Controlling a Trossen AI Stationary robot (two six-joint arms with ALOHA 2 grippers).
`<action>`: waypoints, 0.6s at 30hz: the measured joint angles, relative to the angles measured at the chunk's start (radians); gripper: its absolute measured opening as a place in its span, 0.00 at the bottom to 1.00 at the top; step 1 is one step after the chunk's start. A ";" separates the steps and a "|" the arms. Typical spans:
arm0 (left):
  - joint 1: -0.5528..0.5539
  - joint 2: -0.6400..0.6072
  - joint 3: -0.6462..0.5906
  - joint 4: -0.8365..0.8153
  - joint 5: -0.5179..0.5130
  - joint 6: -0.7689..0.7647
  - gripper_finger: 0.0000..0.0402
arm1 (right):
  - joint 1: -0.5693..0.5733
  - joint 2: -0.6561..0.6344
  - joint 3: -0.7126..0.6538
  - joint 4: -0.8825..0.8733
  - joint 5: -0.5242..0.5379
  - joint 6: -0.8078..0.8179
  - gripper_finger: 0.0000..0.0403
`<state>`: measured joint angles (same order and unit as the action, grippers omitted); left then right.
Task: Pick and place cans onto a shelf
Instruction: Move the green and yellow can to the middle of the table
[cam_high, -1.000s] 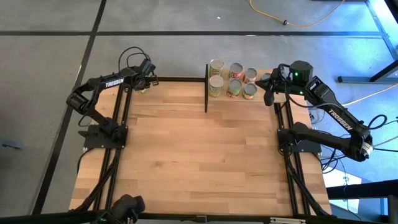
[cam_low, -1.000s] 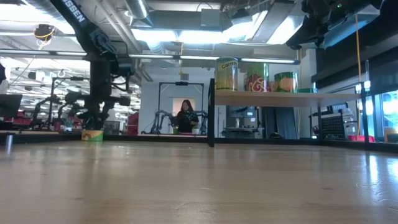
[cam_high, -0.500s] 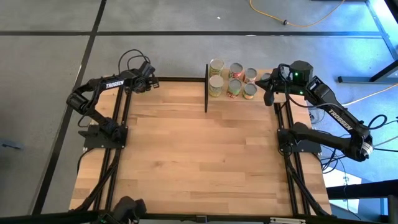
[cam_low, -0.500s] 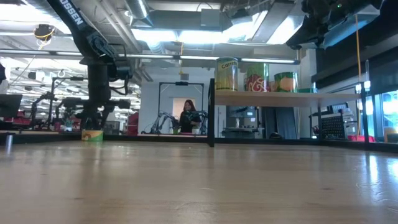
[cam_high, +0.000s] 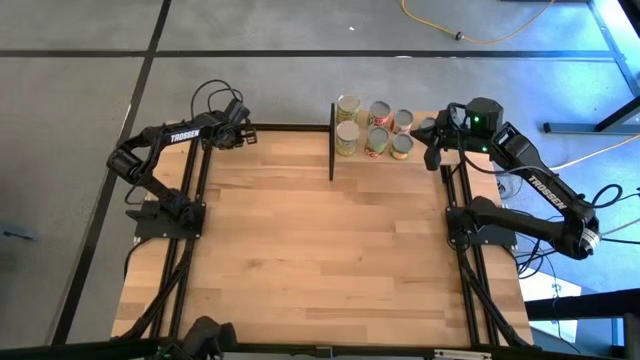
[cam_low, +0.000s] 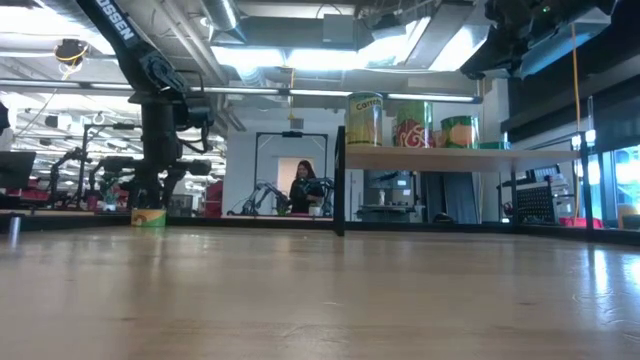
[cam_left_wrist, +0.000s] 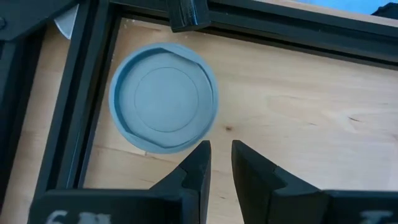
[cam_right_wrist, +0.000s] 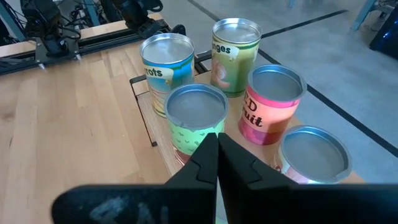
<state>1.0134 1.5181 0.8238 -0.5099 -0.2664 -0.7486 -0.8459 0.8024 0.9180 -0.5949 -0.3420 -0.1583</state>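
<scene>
Seven cans (cam_high: 375, 128) are counted on the shelf (cam_high: 420, 150) in the high view, set in two rows against the table's far edge, beside a black upright (cam_high: 331, 140). An eighth can (cam_left_wrist: 163, 98) is seen at the far left corner, hemmed by the black frame rails (cam_left_wrist: 87, 112); its top is plain silver-grey and its label yellow-green in the low view. The wide wooden tabletop (cam_high: 320, 250) between the arms is left open. The left gripper (cam_left_wrist: 217, 163) is held above that corner can, its fingers slightly parted with nothing pinched. The right gripper (cam_right_wrist: 216, 163) is poised over the shelf's right end, fingers pressed together, empty; below it red, teal and green labels are shown
</scene>
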 joint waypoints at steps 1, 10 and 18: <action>0.000 0.000 0.000 0.000 0.001 0.000 0.14 | 0.000 0.000 0.000 0.000 0.000 0.010 0.02; -0.001 0.000 0.000 0.036 -0.010 0.024 0.14 | 0.000 0.000 0.000 -0.001 0.000 0.065 0.02; -0.001 0.000 0.000 0.029 -0.057 0.025 0.14 | 0.000 0.001 0.000 -0.001 0.000 0.132 0.02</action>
<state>1.0124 1.5181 0.8238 -0.4805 -0.3236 -0.7239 -0.8458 0.8032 0.9180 -0.5957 -0.3417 -0.0265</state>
